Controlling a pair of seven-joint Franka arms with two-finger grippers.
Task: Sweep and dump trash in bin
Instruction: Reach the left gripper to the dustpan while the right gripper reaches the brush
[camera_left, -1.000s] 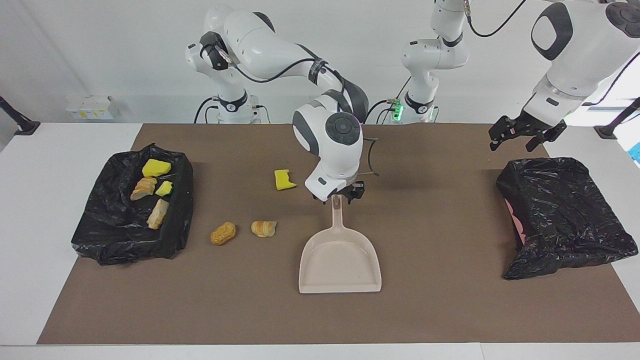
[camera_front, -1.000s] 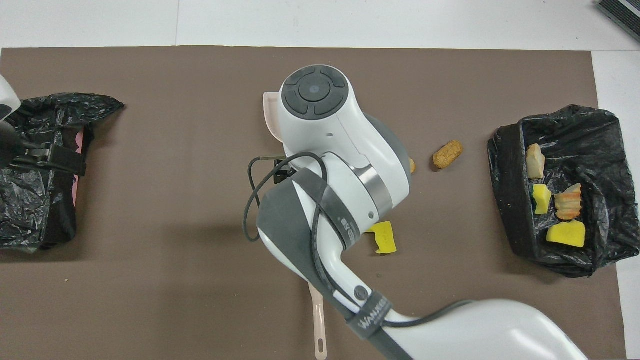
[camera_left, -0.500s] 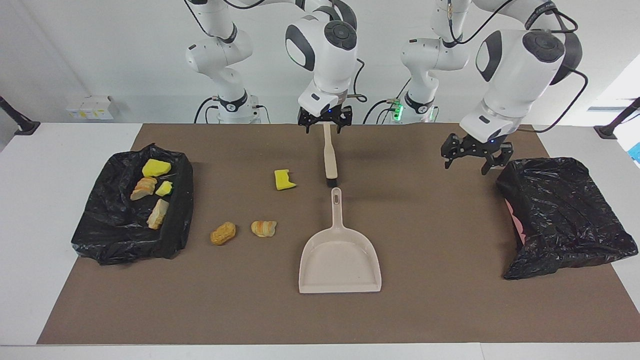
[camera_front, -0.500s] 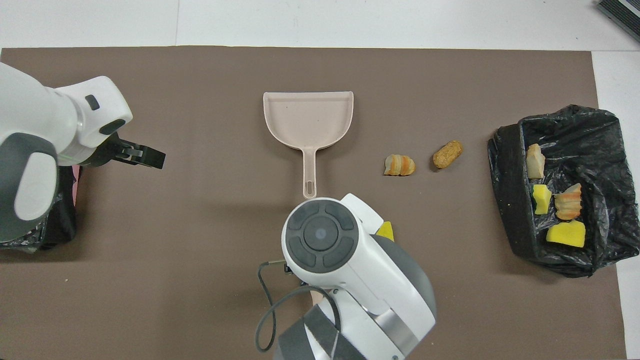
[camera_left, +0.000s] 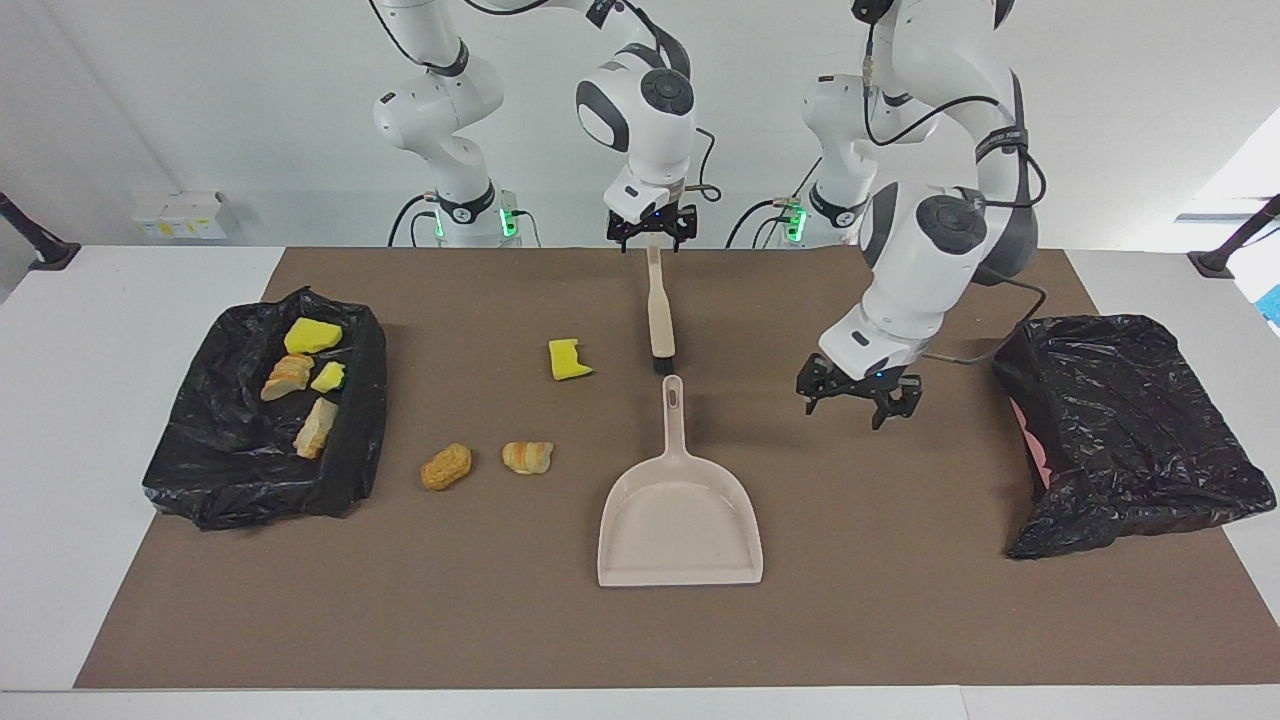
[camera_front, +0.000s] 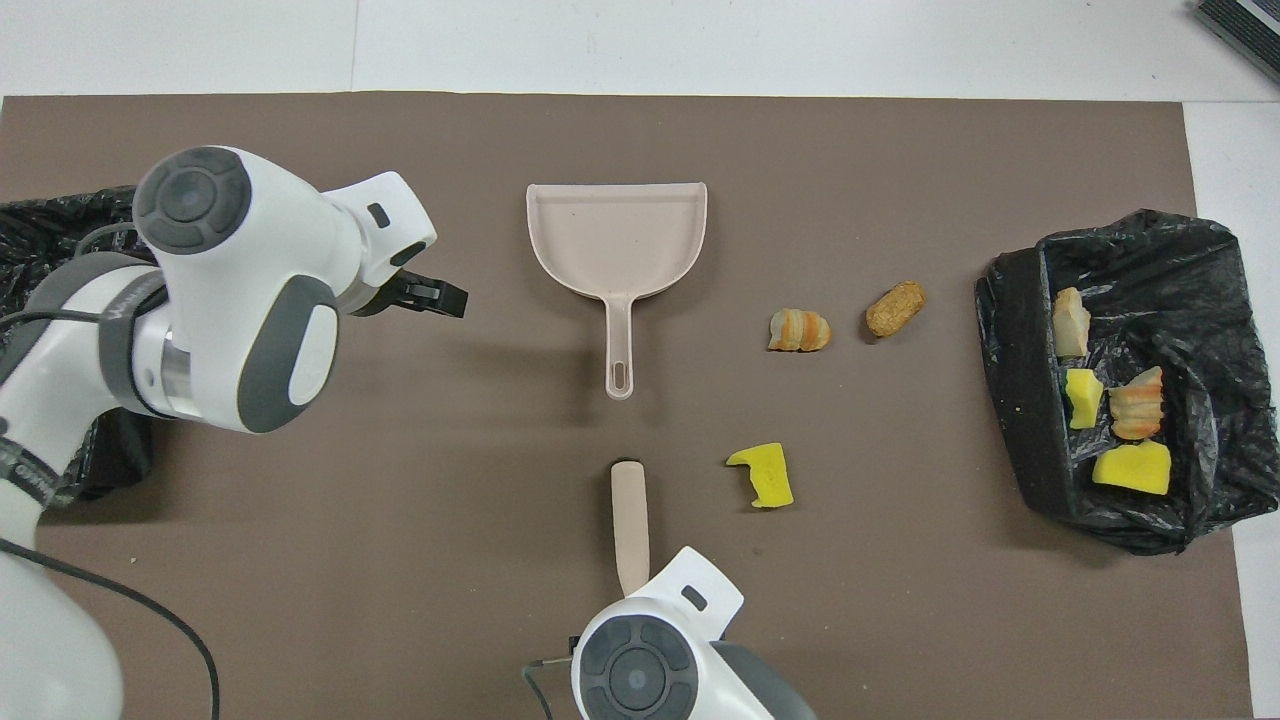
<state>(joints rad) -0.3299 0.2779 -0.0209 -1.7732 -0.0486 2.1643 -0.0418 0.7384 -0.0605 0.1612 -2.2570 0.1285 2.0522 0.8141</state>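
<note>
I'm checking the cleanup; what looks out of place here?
Three trash pieces lie loose on the mat outside the bin: a yellow sponge and two bread lumps. The dustpan sits empty, untouched.

A beige dustpan (camera_left: 680, 525) lies flat at mid-table on the brown mat (camera_left: 880, 620), its handle pointing toward the robots. A beige-handled brush (camera_left: 659, 318) lies just nearer to the robots, in line with that handle, bristle end toward it. A closed black bag (camera_left: 1125, 430) sits at the left arm's end.
</note>
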